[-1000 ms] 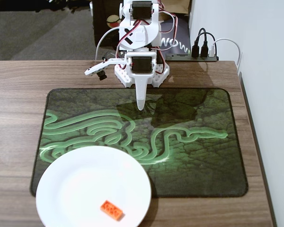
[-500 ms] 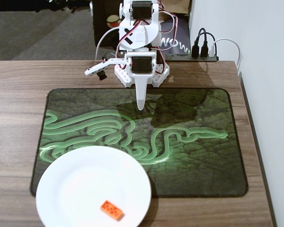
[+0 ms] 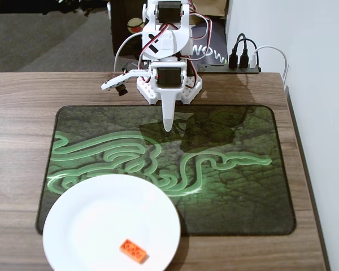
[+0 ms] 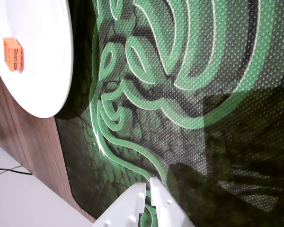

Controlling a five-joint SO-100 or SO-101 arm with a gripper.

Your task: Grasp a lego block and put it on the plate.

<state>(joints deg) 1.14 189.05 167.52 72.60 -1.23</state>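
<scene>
Hand (image 3: 168, 127) closed, empty; lego block (image 3: 134, 251) lies diagonally on plate (image 3: 90, 214).

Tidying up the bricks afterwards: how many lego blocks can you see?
1. The orange lego block lies on the white plate, near its front edge in the fixed view. No others show on the mat or table.

White plastic arm (image 3: 166, 45), black servos, red-black-white cables.

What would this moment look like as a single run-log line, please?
lego block: resting on plate | gripper: shut, empty, over mat near arm base | task: looks complete
</scene>
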